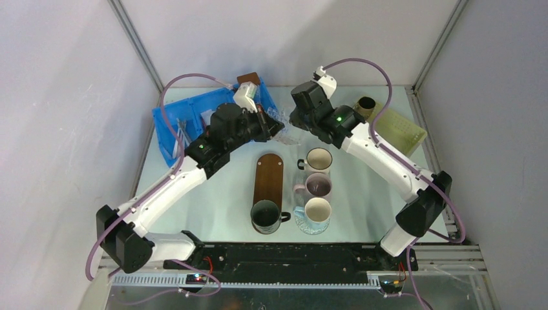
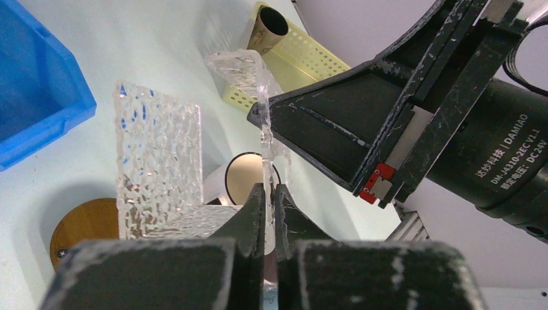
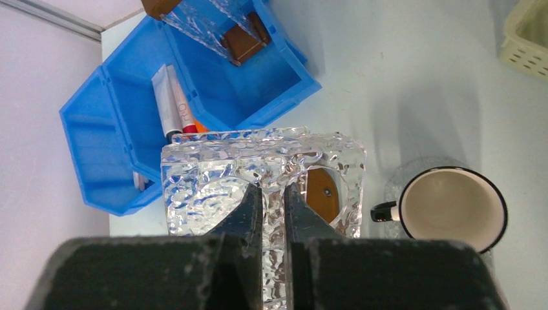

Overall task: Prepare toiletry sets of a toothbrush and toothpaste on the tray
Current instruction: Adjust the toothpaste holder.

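Note:
Both grippers hold one clear textured box above the table behind the wooden tray. My left gripper is shut on a thin wall of the box. My right gripper is shut on another wall of it. The right gripper's black fingers show in the left wrist view, touching the same wall. Toothpaste tubes lie in the blue bin. Thin grey toothbrushes lie in the blue bin. The tray carries neither.
A dark green mug stands at the tray's near end. White, pink and pale blue mugs stand in a row to its right. A yellow basket with a brown cylinder is back right. A brown-lidded clear box sits in the bin.

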Motion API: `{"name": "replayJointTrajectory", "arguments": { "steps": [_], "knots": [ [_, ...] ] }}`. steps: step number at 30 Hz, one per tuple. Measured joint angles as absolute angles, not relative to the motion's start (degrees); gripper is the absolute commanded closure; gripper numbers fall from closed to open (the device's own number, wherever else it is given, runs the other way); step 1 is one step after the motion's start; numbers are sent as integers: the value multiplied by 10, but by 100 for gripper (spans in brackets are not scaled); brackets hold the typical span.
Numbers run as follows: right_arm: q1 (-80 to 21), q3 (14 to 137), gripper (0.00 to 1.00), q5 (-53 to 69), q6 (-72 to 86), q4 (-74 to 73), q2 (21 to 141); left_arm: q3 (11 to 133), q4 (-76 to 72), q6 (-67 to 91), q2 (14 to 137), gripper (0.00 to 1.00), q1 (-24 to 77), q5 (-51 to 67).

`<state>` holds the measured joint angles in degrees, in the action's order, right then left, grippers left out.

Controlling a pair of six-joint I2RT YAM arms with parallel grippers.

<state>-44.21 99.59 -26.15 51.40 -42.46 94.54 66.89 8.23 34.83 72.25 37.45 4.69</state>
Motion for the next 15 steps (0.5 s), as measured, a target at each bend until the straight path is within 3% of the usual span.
{"name": "replayJointTrajectory", "arguments": {
  "steps": [8,15],
  "knots": [
    [-440,929,52,-223,476,-335,912,667,91,345,720,100,323,126],
    [-423,825,22,-150,390,-271,798,667,150,297,718,100,242,203]
  ]
}}
